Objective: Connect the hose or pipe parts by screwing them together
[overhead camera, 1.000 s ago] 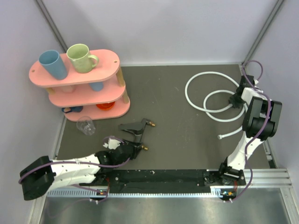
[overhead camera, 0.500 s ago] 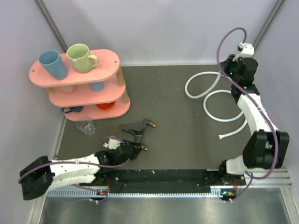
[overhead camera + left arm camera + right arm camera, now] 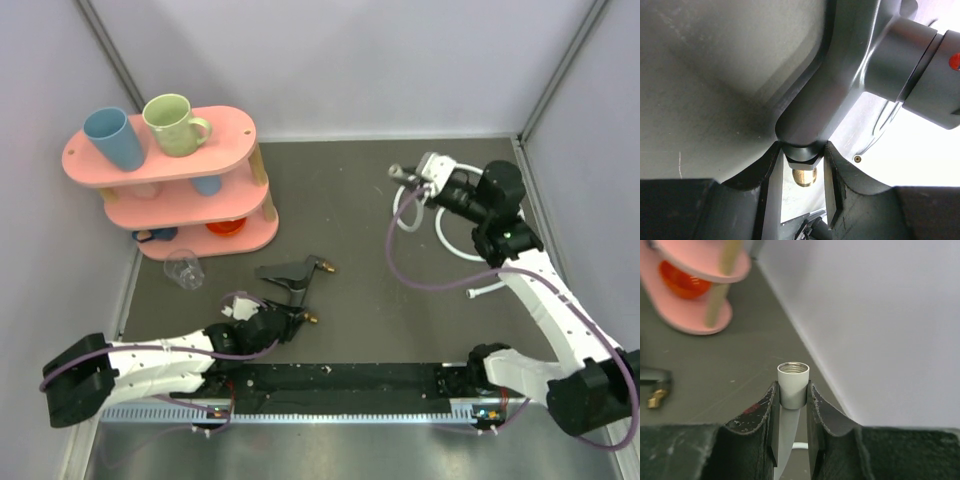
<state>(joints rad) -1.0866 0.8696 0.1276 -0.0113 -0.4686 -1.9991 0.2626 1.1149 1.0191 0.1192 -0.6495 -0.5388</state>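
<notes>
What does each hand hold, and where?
Left hand: small black Y-shaped tap fitting, by one branch behind its brass end. Right hand: thin white flexible hose, by its white end nut.

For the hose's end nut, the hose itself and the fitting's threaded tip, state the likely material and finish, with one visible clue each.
End nut: likely plastic, matte white; smooth white sleeve with threads inside.
Hose: probably plastic or rubber, smooth white; it lies in curves.
Fitting tip: looks like brass, glossy; yellow-gold shine.
</notes>
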